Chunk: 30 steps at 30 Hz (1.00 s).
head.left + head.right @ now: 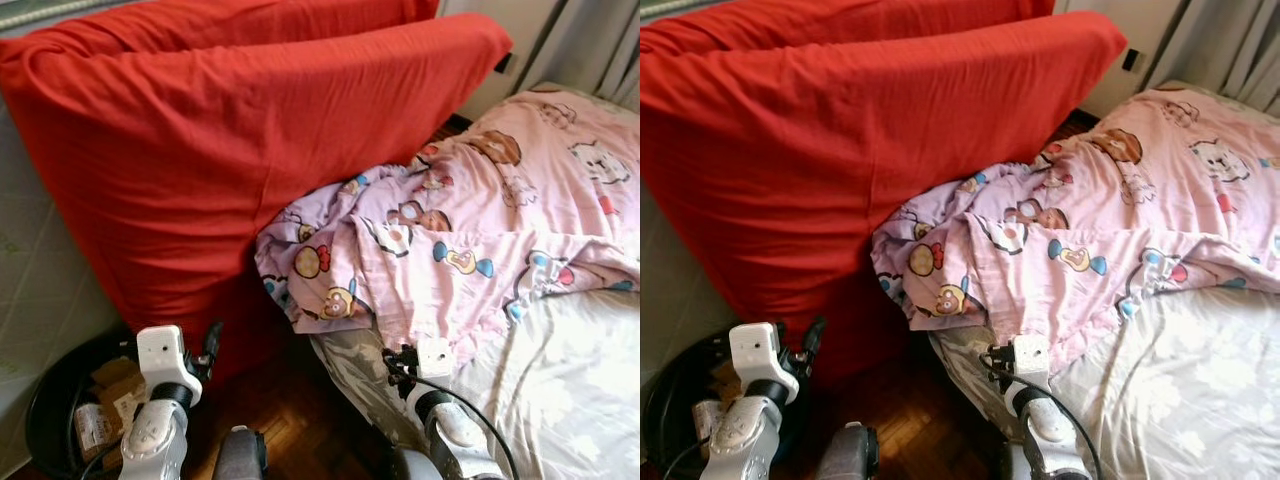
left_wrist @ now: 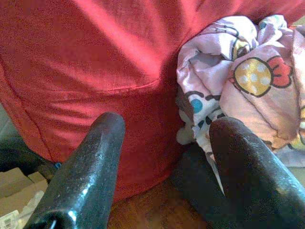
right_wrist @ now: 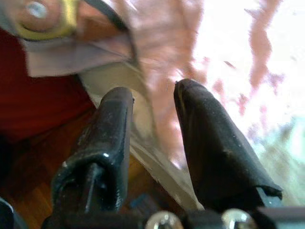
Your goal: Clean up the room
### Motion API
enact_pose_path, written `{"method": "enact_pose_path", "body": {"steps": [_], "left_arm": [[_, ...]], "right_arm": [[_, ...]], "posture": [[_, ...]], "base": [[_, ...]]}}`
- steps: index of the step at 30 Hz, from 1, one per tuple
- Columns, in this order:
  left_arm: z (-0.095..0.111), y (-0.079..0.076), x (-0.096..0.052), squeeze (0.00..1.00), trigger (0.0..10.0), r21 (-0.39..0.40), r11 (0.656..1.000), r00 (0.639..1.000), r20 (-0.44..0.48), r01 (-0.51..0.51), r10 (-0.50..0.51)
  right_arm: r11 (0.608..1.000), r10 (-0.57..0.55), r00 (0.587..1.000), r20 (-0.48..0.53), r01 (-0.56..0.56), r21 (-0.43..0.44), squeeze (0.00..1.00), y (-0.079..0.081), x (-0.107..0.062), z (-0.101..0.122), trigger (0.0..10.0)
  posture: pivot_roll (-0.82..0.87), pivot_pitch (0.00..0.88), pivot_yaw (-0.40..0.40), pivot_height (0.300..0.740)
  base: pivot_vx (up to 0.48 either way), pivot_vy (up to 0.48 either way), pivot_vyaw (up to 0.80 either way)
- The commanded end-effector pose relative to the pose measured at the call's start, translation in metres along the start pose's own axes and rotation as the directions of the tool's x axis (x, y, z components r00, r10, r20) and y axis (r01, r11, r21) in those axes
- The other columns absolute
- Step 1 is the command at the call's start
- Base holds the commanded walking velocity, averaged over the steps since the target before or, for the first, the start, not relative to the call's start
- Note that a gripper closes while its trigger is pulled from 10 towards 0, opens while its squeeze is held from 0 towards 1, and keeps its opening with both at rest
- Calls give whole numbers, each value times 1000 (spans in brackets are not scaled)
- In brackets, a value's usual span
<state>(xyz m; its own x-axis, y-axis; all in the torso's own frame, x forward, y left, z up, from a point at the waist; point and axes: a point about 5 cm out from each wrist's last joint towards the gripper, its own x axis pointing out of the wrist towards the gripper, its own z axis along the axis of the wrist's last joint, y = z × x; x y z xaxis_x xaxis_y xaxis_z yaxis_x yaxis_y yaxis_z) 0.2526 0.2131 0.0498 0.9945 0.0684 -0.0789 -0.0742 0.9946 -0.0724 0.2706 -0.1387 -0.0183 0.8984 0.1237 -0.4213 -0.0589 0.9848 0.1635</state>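
— Wood parquet floor (image 1: 300,415) runs between a big red cushion (image 1: 230,150) leaning up at ten o'clock and the bed (image 1: 570,390) at three o'clock. What do your wrist cameras give you that the head view doesn't?

— Your left wrist view gets in close: the left gripper (image 2: 164,143) has its two black fingers spread wide with nothing between them, aimed at the seam where the red cushion meets the bunched corner of the pink cartoon-print blanket (image 2: 248,86). You also catch cardboard scraps (image 2: 16,191) at the edge there. From the head you see those scraps lie in a black bin (image 1: 50,400) at seven o'clock, just beside the left arm.

— And the right side?

— Your right gripper (image 3: 152,119) is parted too, holding nothing, pointed at the mattress edge where the blanket hangs over; the view is blurred and washed out. From the head, that arm is raised at five o'clock, just below the blanket's hem, a black cable (image 1: 470,400) looping off it.

— The blanket itself?

— Crumpled across the bed from centre to two o'clock, its corner touching the cushion. Grey curtains (image 1: 590,45) hang at one o'clock.
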Motion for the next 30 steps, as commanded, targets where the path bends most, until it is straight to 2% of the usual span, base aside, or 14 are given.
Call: {"method": "enact_pose_path", "body": {"steps": [1, 2, 3, 4, 10, 12, 18, 19, 20, 21, 22, 23, 30], "left_arm": [[0, -1, -4, 0, 10000, -5, 1000, 1000, -8, 1, -1], [1, -1, -5, 0, 10000, -4, 1000, 1000, -7, 1, -1], [2, -1, -7, 0, 10000, -3, 1000, 1000, -4, 0, 0], [3, -1, -8, 0, 10000, -2, 1000, 1000, -3, 0, 0], [10, -3, -20, 0, 10000, 1, 1000, 1000, 4, 4, -4], [12, -3, -23, 0, 10000, 1, 1000, 1000, 3, 4, -4], [17, -2, -31, 0, 10000, 7, 1000, 1000, -7, 2, -2], [17, -1, -33, 0, 10000, 8, 1000, 1000, -12, 0, 0], [18, -1, -36, 0, 10000, 10, 1000, 1000, -15, -1, 1], [17, 0, -38, 0, 10000, 10, 1000, 1000, -21, -4, 4], [17, 0, -41, 0, 10000, 11, 1000, 1000, -28, -6, 6], [16, 0, -43, 0, 10000, 11, 1000, 999, -33, -7, 8], [18, -1, -57, 0, 10000, 8, 1000, 998, -53, -15, 15]], "right_arm": [[995, -58, 997, -55, 62, 74, 0, -6, -1, -7, 10000], [991, -80, 994, -69, 86, 99, 0, -8, 0, -7, 10000], [976, -129, 986, -106, 145, 163, 333, -13, 2, -6, 10000], [968, -150, 982, -116, 169, 185, 1000, -15, 3, -5, 10000], [936, -205, 971, -124, 232, 264, 1000, -22, 8, 7, 10000], [923, -206, 971, -119, 233, 305, 1000, -23, 10, 12, 10000], [914, -188, 977, -96, 210, 347, 1000, -20, 16, 25, 10000], [916, -172, 981, -90, 193, 352, 922, -18, 17, 26, 10000], [917, -161, 983, -86, 181, 356, 922, -16, 18, 27, 10000], [918, -154, 985, -82, 173, 357, 59, -15, 19, 28, 10000], [919, -152, 985, -79, 170, 355, 59, -14, 19, 29, 10000], [918, -154, 985, -80, 172, 356, 0, -15, 19, 29, 10000], [914, -169, 982, -77, 186, 361, 0, -18, 19, 32, 10000]], "posture": [[93, 197, -27, 620], [106, 210, -26, 620], [121, 228, -25, 620], [125, 233, -24, 620], [161, 284, -17, 620], [168, 296, -15, 620], [193, 329, -3, 620], [197, 334, -1, 620], [197, 338, 0, 620], [199, 344, 0, 620], [199, 344, 0, 620], [203, 354, 0, 620], [216, 403, 0, 620]], "base": [[0, 0, 0], [0, 0, 0], [0, 0, 0], [0, 0, 0], [0, 0, 0], [0, 0, 0], [0, 0, 0], [0, 0, 0], [0, 0, 0], [0, 0, 0], [0, 0, 0], [0, 0, 0], [0, 0, 0]]}}
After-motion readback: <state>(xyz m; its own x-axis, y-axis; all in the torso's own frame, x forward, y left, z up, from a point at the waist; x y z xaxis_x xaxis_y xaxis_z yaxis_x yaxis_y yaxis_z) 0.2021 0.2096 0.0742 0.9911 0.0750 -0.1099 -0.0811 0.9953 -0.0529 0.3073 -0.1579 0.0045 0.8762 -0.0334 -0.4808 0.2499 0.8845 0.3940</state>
